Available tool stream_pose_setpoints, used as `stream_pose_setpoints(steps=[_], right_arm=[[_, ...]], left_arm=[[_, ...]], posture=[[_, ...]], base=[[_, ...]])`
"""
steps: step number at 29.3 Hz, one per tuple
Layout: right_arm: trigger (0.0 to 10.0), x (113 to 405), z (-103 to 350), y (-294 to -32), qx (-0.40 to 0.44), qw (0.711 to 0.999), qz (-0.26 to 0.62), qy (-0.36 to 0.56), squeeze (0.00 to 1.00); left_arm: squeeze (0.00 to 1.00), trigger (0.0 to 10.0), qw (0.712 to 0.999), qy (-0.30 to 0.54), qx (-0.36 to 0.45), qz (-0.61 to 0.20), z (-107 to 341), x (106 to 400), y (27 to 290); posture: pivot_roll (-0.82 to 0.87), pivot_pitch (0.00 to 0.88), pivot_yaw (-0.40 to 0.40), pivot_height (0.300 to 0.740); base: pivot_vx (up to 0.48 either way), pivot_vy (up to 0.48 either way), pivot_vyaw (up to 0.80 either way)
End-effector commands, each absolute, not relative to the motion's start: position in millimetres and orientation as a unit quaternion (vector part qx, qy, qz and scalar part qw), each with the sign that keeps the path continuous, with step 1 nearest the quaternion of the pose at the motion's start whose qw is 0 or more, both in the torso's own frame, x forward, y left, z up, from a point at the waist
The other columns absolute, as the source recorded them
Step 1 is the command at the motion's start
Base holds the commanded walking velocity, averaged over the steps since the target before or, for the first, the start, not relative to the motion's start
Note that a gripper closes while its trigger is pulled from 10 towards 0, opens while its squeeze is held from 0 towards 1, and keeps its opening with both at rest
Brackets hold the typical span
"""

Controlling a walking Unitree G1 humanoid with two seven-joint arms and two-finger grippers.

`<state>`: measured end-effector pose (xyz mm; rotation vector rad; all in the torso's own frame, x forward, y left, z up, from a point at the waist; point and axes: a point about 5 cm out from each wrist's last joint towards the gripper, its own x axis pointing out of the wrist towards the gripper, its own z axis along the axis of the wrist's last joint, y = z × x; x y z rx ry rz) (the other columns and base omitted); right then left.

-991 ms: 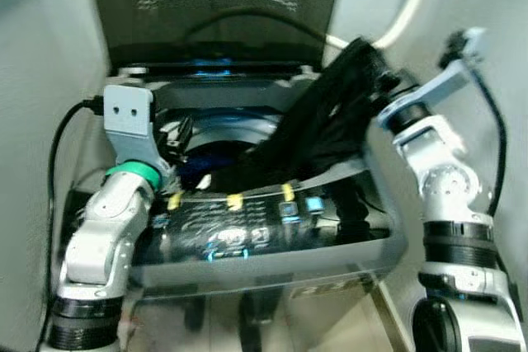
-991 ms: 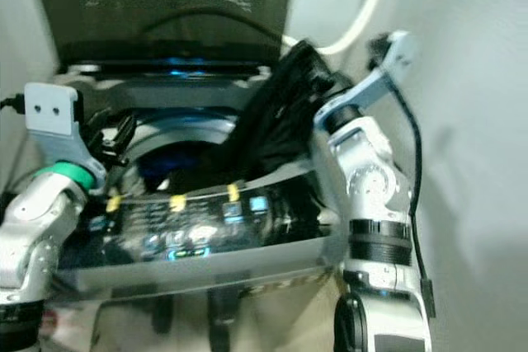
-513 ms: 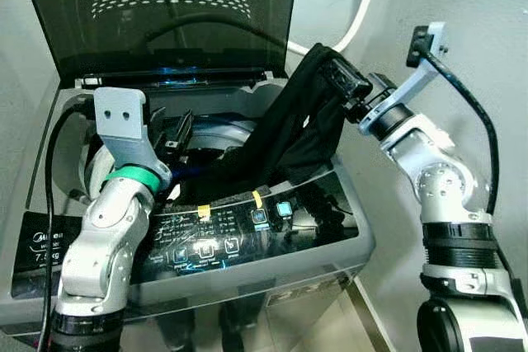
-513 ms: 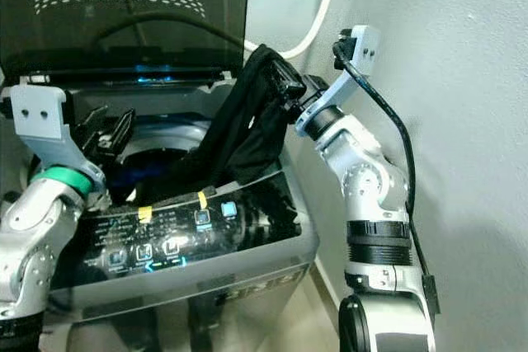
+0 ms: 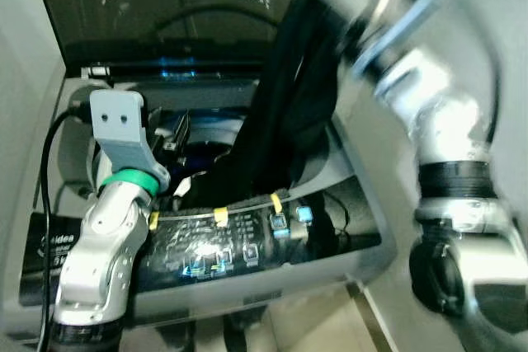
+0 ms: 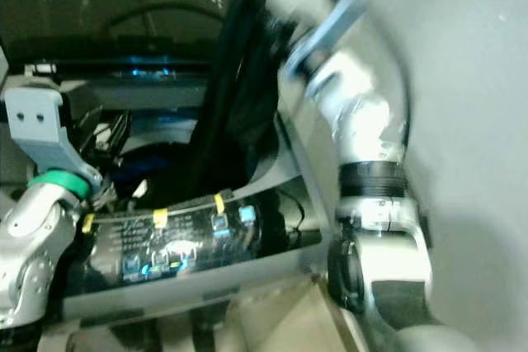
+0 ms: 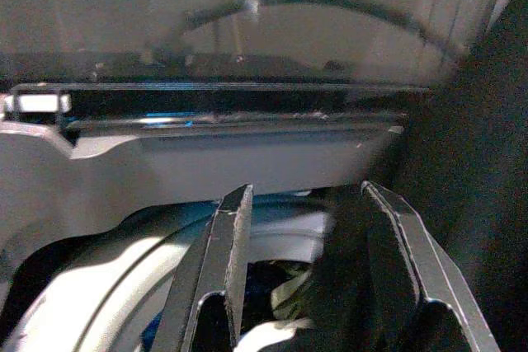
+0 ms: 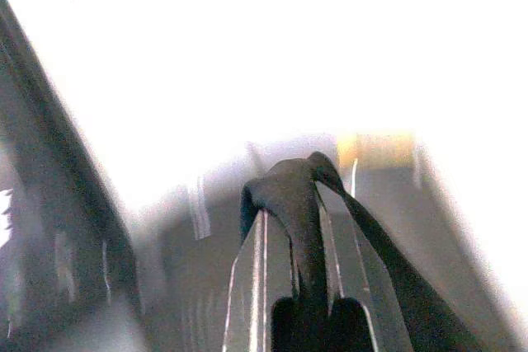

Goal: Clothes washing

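Note:
A black garment [image 5: 289,105] hangs in a long drape from above the washing machine's right rear corner down into the drum [image 5: 216,131]. My right gripper [image 8: 293,204] is shut on a fold of that garment [image 8: 304,228]; in the left eye view this gripper [image 5: 353,32] is blurred, high by the lid's right edge. My left gripper [image 7: 301,191] stands open over the drum's left side, with nothing between its fingers. Dark blue cloth [image 5: 196,154] lies down inside the drum.
The machine's dark lid [image 5: 181,6] stands open against the back. A lit control panel [image 5: 239,241] with yellow tape marks runs along the front. Grey walls close in on both sides, the right one close to my right arm. A black cable [image 5: 51,150] loops by my left arm.
My right arm has swung upward with the black garment, pulling it higher and straighter above the drum. The left arm has stayed by the drum. The camera has shifted a little.

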<state>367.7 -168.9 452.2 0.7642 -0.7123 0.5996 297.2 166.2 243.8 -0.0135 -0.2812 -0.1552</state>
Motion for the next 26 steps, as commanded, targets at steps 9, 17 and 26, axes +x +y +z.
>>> stream_pose_setpoints(steps=[9, 17, 26], right_arm=[[10.0, 380.0, 425.4, -165.7, 0.152, 0.914, 0.254, -0.276, 0.0], [10.0, 390.4, 347.9, -137.4, 0.045, 0.93, 0.352, -0.1, 0.0], [10.0, 387.9, 317.9, -131.7, 0.046, 0.92, 0.386, -0.048, 0.0]], left_arm=[[0.0, 10.0, 0.984, -0.121, 0.034, -0.126, 240.2, 291.9, 161.2], [0.0, 10.0, 0.968, -0.008, 0.117, -0.224, 247.6, 277.2, 165.8], [0.0, 10.0, 0.959, 0.047, 0.149, -0.237, 262.5, 266.2, 173.9]], posture=[[0.08, 0.022, -0.075, 0.74], [0.09, 0.016, -0.049, 0.74], [0.1, 0.012, -0.04, 0.74]], base=[[0.0, 0.0, 0.0], [0.0, 0.0, 0.0], [0.0, 0.0, 0.0]])
